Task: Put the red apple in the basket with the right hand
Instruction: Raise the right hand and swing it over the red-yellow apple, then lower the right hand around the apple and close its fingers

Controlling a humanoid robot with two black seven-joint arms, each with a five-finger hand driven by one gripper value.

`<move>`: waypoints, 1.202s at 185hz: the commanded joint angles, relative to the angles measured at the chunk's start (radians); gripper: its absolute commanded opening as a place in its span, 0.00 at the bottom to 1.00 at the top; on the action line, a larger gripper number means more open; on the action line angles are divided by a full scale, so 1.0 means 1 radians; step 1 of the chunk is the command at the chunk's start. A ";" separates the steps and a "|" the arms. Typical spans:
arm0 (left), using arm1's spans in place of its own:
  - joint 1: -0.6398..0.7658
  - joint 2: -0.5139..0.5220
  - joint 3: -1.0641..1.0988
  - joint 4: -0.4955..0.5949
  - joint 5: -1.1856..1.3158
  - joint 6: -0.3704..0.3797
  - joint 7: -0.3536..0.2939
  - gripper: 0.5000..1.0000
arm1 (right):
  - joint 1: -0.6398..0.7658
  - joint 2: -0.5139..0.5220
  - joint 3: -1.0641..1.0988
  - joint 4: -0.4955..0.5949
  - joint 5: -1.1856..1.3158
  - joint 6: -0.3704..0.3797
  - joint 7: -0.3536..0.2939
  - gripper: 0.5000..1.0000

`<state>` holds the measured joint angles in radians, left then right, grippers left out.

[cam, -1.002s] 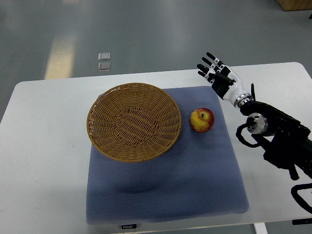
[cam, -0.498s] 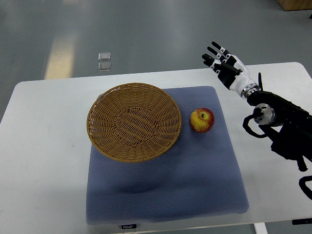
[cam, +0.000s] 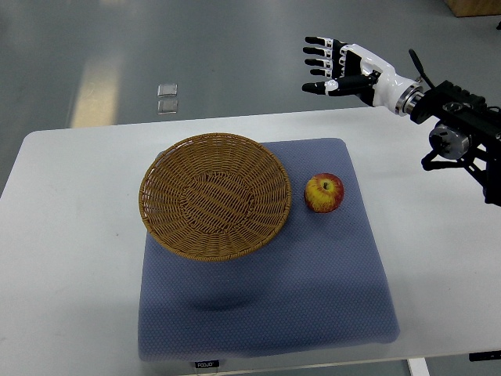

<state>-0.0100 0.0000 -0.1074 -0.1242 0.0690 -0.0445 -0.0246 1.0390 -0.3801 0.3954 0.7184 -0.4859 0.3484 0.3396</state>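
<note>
- I see the white tabletop [cam: 70, 235] filling most of my view, with grey floor beyond its far edge.
- A blue cloth mat [cam: 313, 290] lies flat on the tabletop, a little right of centre, with a small label at its near edge.
- The woven basket [cam: 215, 196] sits on the mat's far left part, at about 10 o'clock from the mat's middle; its left rim hangs slightly past the mat's edge. It holds nothing.
- My right arm [cam: 462, 133] comes in from the right edge at about 2 o'clock, dark and jointed, raised beyond the tabletop's far edge.
- The right hand [cam: 338, 66] is at about 1 o'clock over the floor, fingers [cam: 317, 52] spread apart and pointing left, gripping nothing.
- The red apple [cam: 324, 193], red with a yellow patch, rests on the mat just beside the basket's right rim, at 3 o'clock from it, well apart from the hand.
- Two small clear squares [cam: 167, 98] lie on the floor at about 11 o'clock.
</note>
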 commanded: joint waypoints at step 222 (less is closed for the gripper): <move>0.001 0.000 0.000 0.000 0.000 0.000 0.000 1.00 | 0.035 -0.108 -0.348 0.176 -0.781 -0.069 0.009 0.85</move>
<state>-0.0098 0.0000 -0.1074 -0.1242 0.0690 -0.0445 -0.0246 1.0804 -0.4918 0.0488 0.8941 -1.2650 0.2825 0.3485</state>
